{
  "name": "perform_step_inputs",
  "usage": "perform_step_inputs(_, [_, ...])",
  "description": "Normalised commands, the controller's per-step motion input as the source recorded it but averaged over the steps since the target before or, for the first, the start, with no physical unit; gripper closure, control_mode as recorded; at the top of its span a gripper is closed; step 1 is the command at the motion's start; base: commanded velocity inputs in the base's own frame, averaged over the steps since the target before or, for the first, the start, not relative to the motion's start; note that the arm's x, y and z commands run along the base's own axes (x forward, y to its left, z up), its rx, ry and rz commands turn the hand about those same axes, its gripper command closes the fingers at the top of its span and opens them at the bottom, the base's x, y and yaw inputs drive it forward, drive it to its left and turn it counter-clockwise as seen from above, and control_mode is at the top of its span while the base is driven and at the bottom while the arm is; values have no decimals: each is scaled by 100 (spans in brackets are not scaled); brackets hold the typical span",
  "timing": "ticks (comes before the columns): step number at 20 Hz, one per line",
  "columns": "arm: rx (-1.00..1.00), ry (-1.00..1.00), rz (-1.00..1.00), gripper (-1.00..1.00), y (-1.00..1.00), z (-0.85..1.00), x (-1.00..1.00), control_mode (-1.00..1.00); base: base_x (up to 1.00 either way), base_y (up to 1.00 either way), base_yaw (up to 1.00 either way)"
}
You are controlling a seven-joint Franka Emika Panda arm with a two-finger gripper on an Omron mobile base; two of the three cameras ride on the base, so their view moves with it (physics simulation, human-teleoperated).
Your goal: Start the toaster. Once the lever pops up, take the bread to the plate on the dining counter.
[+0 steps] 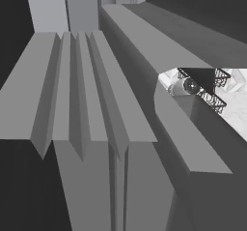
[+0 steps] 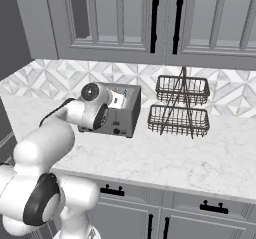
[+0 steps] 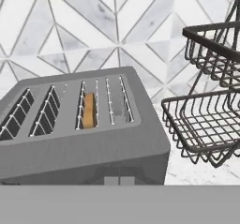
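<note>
Marble counter | toaster | bread in toaster's third slot | wire basket rack right of toaster | fingers closed, empty, above toaster's front.

Grey cabinets above geometric tiled backsplash and marble worktop.

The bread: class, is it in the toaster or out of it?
In. The bread stands on edge down inside one slot of the grey toaster, its tan top at about the slot's rim.
</note>
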Motion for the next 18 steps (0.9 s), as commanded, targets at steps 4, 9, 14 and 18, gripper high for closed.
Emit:
perform_step_inputs(4, [0,-1,-4,100,28,62,-52,-100,0,0,0])
perform_step_inputs(9, [-16,0,0,100,73,23,-26,-100,0,0,0])
perform_step_inputs(14, [-10,11,0,100,40,2,0,-100,0,0,0])
perform_step_inputs(18, [-10,6,4,-100,54,-10,0,-100,0,0,0])
